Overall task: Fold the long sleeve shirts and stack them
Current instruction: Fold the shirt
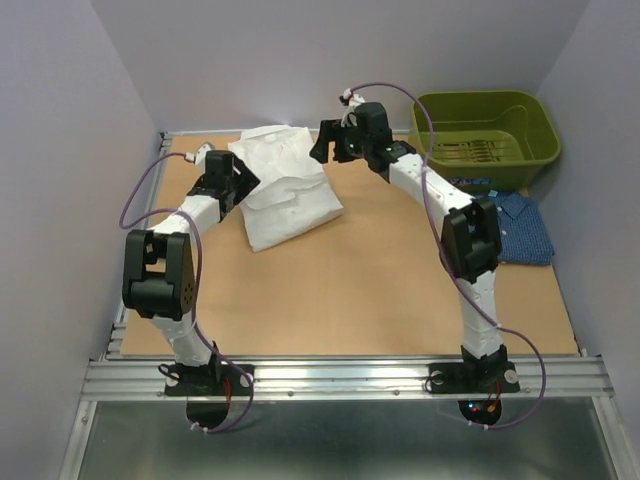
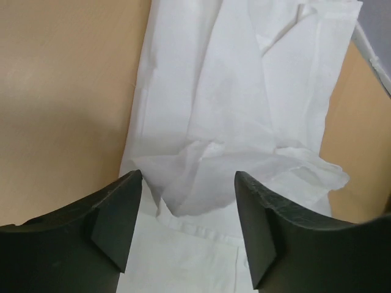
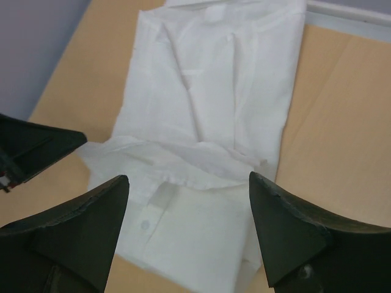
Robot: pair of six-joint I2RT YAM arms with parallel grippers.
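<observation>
The white shirt (image 1: 287, 187) lies folded at the back left of the table, collar end toward the back wall. My left gripper (image 1: 243, 177) is at its left edge, open, with nothing between its fingers (image 2: 119, 220); only the shirt (image 2: 232, 110) shows below the gap. My right gripper (image 1: 322, 142) hovers at the shirt's far right corner, also open and empty, looking down on the folded cloth (image 3: 208, 91). The dark blue shirt (image 1: 517, 226) lies folded at the right edge, partly hidden behind the right arm.
An olive-green bin (image 1: 487, 125) stands at the back right, just behind the blue shirt. Metal rails run along the table's back and near edges. Part of the left gripper (image 3: 30, 152) shows at the left of the right wrist view.
</observation>
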